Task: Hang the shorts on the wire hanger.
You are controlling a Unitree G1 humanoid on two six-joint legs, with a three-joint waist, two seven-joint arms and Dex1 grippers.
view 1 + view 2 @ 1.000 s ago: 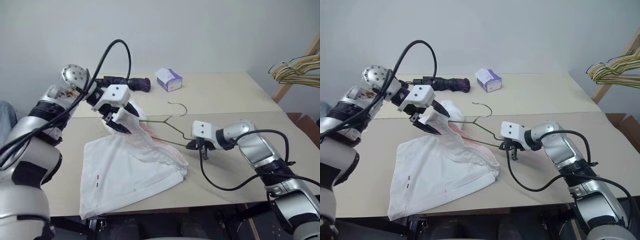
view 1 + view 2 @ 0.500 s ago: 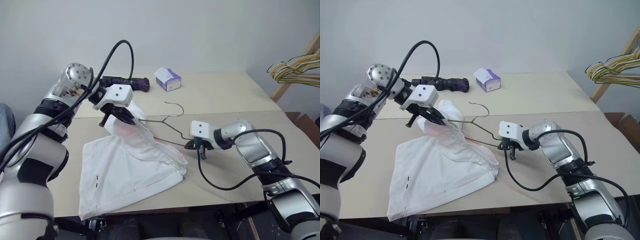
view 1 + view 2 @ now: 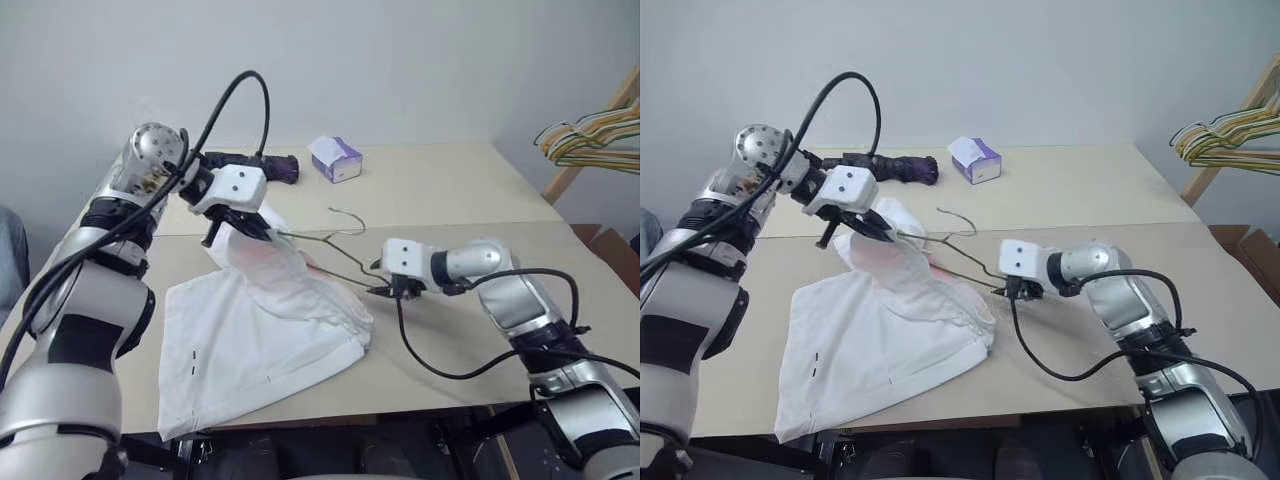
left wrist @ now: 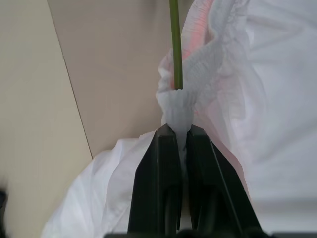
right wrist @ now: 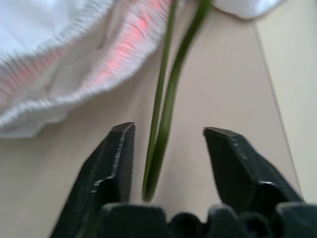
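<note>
Your right gripper (image 5: 168,148) has let go since a second ago, fingers now spread around the thin olive wire hanger (image 3: 965,255). Your left gripper (image 4: 177,136) is clamped on the big white cloth shorts' (image 3: 880,330) waistband, lifted off the beige table (image 3: 1080,200). Hanger's partly threaded; the rest still needs hanging.

Plain test room, I'd say: bare white wall (image 3: 400,60) behind my beige table (image 3: 450,190), coloured hangers (image 3: 590,140) on a rack beside it.
</note>
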